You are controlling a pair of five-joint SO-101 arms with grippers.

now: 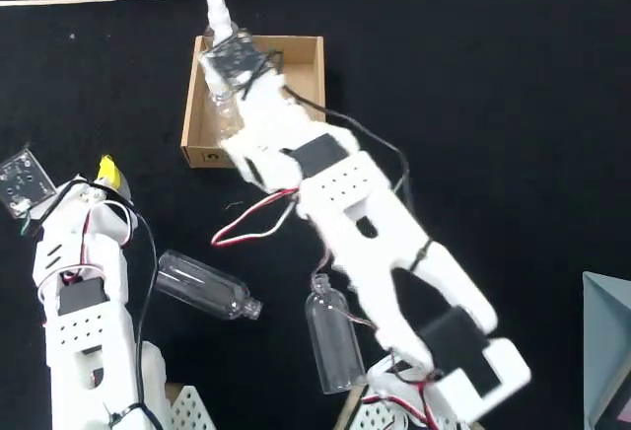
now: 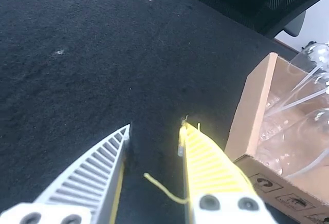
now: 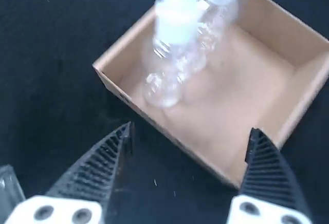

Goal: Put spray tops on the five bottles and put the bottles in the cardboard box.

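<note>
The cardboard box (image 1: 296,60) sits at the far middle of the table. Clear bottles with white spray tops (image 3: 172,54) stand or lean in its left part, and one spray top (image 1: 217,8) pokes above the far rim. My right gripper (image 3: 190,131) hovers open just above the box's near wall (image 3: 169,136), with nothing between its fingers. Two clear bottles without tops are on the table: one lying on its side (image 1: 202,285), the other (image 1: 333,339) near the right arm's base. My left gripper (image 2: 154,131) is open and empty over the black cloth, left of the box (image 2: 252,111).
The right arm (image 1: 385,243) stretches diagonally from the front right to the box and passes beside the near bottle. A grey object (image 1: 606,351) sits at the right edge. The black cloth on the right side is free.
</note>
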